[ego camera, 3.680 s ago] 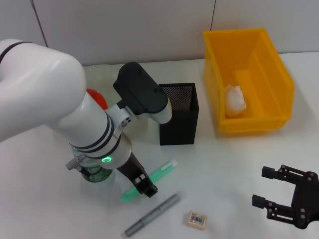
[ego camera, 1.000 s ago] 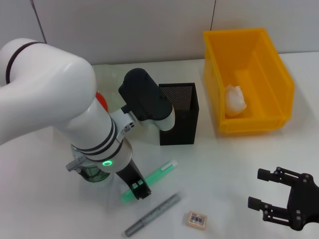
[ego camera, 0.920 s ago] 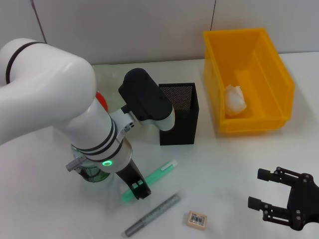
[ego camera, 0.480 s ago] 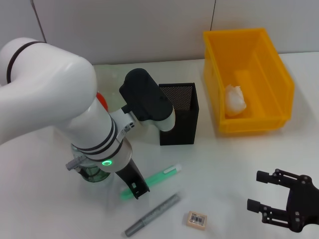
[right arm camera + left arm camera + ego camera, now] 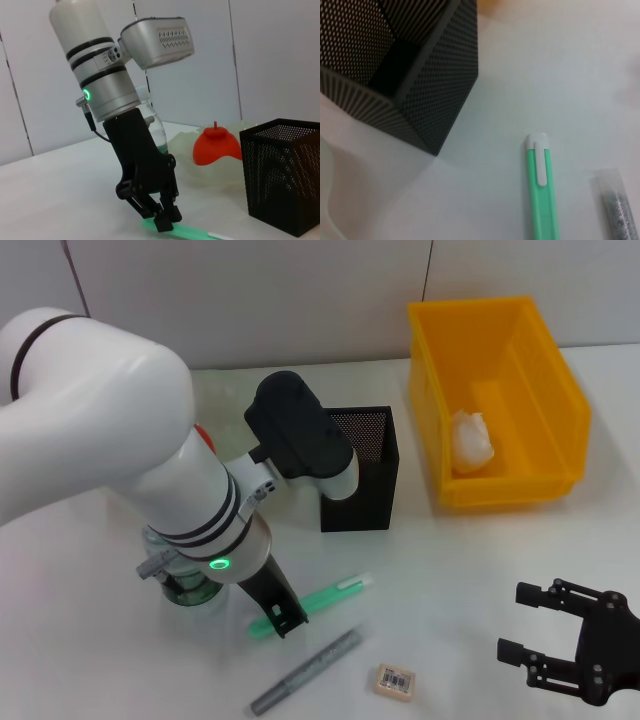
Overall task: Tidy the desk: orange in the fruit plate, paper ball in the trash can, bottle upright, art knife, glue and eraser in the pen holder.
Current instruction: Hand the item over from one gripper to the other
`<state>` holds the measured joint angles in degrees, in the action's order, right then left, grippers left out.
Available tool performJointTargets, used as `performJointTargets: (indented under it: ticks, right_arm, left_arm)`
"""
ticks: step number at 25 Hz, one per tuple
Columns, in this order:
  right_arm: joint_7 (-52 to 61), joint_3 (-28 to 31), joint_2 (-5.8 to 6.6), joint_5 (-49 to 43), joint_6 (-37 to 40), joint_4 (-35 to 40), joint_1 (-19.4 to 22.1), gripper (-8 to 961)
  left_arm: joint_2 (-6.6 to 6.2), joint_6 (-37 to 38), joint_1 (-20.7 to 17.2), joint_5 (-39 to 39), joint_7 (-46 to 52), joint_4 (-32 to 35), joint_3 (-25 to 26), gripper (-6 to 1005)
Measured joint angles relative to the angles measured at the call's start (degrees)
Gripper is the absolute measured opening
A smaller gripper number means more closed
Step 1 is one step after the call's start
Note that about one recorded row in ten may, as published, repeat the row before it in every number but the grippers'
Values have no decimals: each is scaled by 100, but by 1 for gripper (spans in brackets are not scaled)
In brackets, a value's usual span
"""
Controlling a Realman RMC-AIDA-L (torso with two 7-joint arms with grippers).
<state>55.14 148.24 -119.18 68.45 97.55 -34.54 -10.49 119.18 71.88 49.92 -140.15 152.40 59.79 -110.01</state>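
Green knife (image 5: pixel 310 604) has pivoted since 3.7 s ago: white-capped end swung away from the pen holder (image 5: pixel 360 468) and the body now lies flatter across the counter (image 5: pixel 450 570). Left gripper (image 5: pixel 283 621) sits a little in from its near end; in the right wrist view the jaws look pinched narrow there, so I read it as gripped, low confidence.

Risks from here:
- Grip is about a third of the way along, not mid-body. On lift the long free end could droop or twist out.
- Holder opening is narrow. A tilted knife may catch the mesh rim and tip the box.
- Grey stick (image 5: pixel 305 672) lies just beside the knife; a dragged tip could knock it toward the eraser (image 5: pixel 395 680).
- Bottle (image 5: pixel 190 590) stands right under the left forearm, orange (image 5: pixel 215 145) and plate (image 5: pixel 187 155) behind it; a wide swing could topple the bottle.

Paper ball (image 5: pixel 471 443) sits in the yellow bin (image 5: pixel 560 390). Right gripper (image 5: pixel 560 645) hangs near the counter edge, jaws wide, holding nothing.
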Motion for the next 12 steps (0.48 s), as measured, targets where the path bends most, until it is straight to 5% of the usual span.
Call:
performJointTargets:
  ticks: [12]
  right_arm:
    - [4,21,0,13,10,0,10,635]
  left_arm:
    - [0,289,-75,32,-1,477,103,143]
